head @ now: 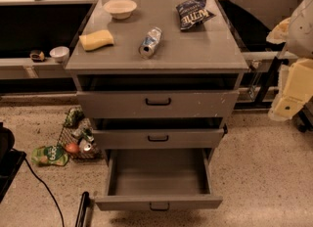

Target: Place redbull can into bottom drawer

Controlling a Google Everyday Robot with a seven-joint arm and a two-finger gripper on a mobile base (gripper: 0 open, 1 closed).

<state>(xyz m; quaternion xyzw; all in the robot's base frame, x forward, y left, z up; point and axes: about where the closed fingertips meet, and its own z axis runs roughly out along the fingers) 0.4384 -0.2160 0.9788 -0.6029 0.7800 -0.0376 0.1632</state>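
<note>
The redbull can (150, 42) lies on its side on the grey cabinet top (205, 50), its round silver end facing the front edge. The bottom drawer (159, 202) is pulled out wide, and its grey inside is bare. My gripper (288, 99) is at the far right edge of the view, pale yellow and white. It is well to the right of the cabinet, higher than the cabinet top, and apart from the can. It holds nothing that I can see.
On the cabinet top are a white bowl (120, 8), a yellow sponge (96, 39) and a dark blue chip bag (193, 11). The top drawer (158, 102) and middle drawer (158, 138) stick out slightly. Clutter in a wire tray (76, 140) and a green pouch (50, 156) lie on the floor at left.
</note>
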